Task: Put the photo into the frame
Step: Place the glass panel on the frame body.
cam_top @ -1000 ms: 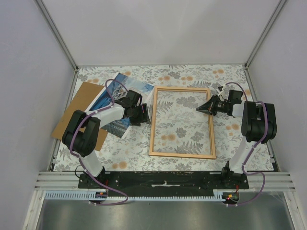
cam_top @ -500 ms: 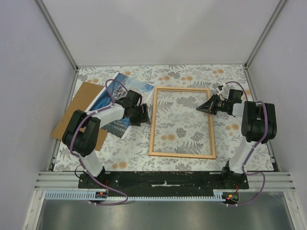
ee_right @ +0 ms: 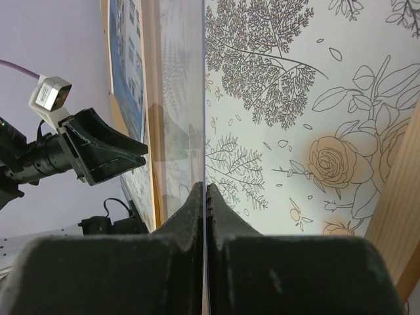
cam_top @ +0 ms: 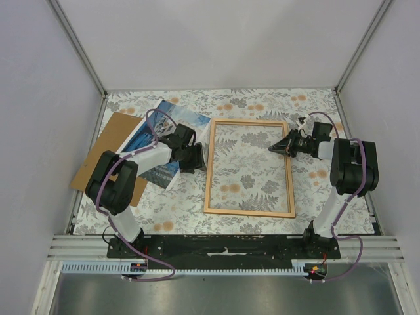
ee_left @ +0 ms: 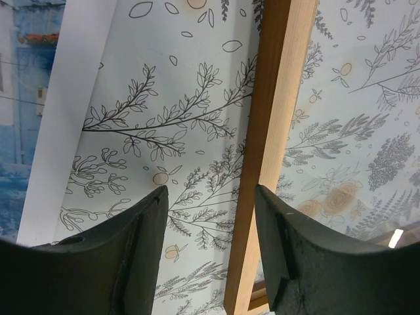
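Tablecloth (cam_top: 262, 105) printed with leaves and pale roses covers the whole work surface beneath both arms. Largest on it is the frame (cam_top: 249, 212), a thin orange-brown wooden rectangle lying flat between the two grippers, the cloth's pattern showing through its opening. On the outer side of the left gripper (cam_top: 199, 157) lies the brown backing board (cam_top: 108, 141), set at an angle. The photo (cam_top: 172, 118) rests partly over it, face up, its blue-and-white buildings showing, and the left arm reaches across the print. The photo sits outside the frame, just beside the frame's left rail. In the left wrist view the left gripper (ee_left: 210, 197) hangs low with its fingers spread wide over bare cloth. The frame (ee_left: 272, 131) runs just inside one finger, the photo (ee_left: 72, 118) shows its white border beyond the other, and a strip of cloth separates the two. The right gripper (cam_top: 271, 149) lies just inside the frame's right rail, pointing toward the left arm. Its wrist view shows the fingers (ee_right: 187, 220) pressed together on a thin clear pane (ee_right: 180, 79), seen edge-on, one face mirroring the cloth. A frame rail crosses the lower corner to that gripper's right.
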Action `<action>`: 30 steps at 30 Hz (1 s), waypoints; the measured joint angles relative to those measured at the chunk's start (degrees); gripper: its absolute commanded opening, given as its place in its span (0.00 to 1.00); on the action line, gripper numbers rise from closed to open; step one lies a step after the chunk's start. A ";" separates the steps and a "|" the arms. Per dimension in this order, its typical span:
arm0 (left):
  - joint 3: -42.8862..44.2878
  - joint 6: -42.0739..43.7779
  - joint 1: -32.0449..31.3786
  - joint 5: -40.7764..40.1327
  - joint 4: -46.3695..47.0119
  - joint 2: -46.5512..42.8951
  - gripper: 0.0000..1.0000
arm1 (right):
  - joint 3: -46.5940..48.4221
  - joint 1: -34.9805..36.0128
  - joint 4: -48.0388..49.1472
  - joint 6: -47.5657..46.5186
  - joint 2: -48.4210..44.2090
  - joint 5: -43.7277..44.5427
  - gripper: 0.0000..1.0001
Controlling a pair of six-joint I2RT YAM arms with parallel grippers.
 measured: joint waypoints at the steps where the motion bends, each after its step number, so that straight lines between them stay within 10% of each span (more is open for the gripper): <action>1: 0.00 -0.11 -0.13 -0.02 0.00 0.00 0.60 | 0.00 0.04 0.04 0.07 0.00 0.02 0.00; 30: -0.90 -2.14 -2.36 -1.73 0.98 -0.17 0.53 | -0.07 0.42 0.22 1.27 0.00 1.14 0.00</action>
